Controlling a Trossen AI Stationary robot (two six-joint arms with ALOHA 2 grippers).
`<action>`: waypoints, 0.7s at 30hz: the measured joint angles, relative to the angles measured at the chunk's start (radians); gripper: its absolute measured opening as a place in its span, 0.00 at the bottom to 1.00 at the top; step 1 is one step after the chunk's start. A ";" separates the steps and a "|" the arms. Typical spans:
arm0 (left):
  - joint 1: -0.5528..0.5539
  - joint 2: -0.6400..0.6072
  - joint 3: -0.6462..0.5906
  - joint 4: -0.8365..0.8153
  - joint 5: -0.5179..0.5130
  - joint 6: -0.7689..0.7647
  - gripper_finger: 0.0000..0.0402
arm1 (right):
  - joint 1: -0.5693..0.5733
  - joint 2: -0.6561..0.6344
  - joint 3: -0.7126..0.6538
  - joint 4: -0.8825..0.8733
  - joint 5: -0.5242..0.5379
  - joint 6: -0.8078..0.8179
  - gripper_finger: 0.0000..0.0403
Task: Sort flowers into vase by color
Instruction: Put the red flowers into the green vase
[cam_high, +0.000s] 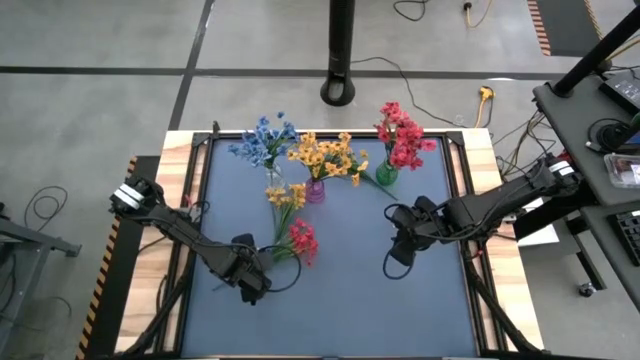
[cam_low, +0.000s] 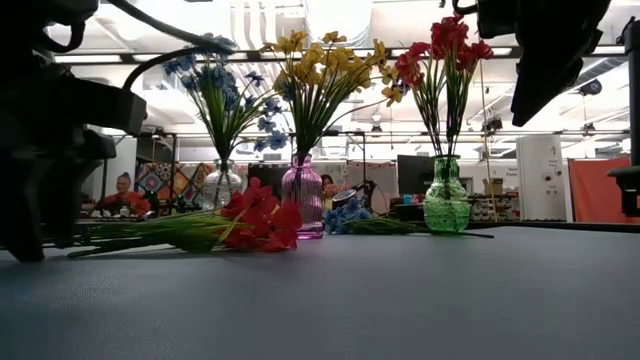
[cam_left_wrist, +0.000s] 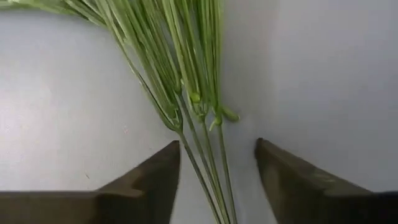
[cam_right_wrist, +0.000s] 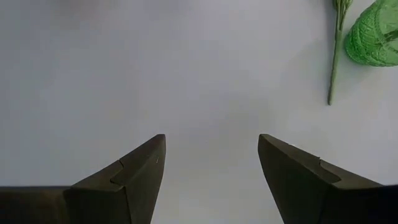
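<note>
A red flower sprig (cam_high: 301, 240) (cam_low: 255, 224) lies flat on the dark mat, its green stems (cam_left_wrist: 198, 118) running back toward my left gripper (cam_high: 258, 270) (cam_left_wrist: 217, 146). That gripper is low and open, one finger on either side of the stem bundle. Whether a finger touches the stems, I cannot tell. A yellow sprig (cam_high: 285, 197) lies just beyond the red one. Three vases stand at the far side: clear with blue flowers (cam_high: 265, 140), purple with yellow flowers (cam_high: 316, 190) (cam_low: 302, 195), green with red flowers (cam_high: 387, 175) (cam_low: 446, 200). My right gripper (cam_high: 398, 238) (cam_right_wrist: 211, 140) hovers open over bare mat near the green vase.
A loose green stem (cam_right_wrist: 336, 62) lies on the mat beside the green vase (cam_right_wrist: 373, 37). The mat (cam_high: 350, 310) sits inside a wooden table frame (cam_high: 500, 300). Bare mat stretches along the near half. People and room clutter show beyond the far edge in the low view.
</note>
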 joint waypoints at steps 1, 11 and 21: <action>0.000 0.000 0.000 -0.002 0.006 0.000 0.43 | 0.000 0.000 0.000 0.000 0.000 0.000 0.62; -0.001 -0.001 0.014 -0.031 0.028 0.005 0.03 | 0.000 0.000 0.000 0.004 0.000 -0.008 0.62; -0.001 -0.021 0.132 -0.237 0.029 0.064 0.01 | 0.000 0.000 0.000 0.008 0.001 -0.015 0.62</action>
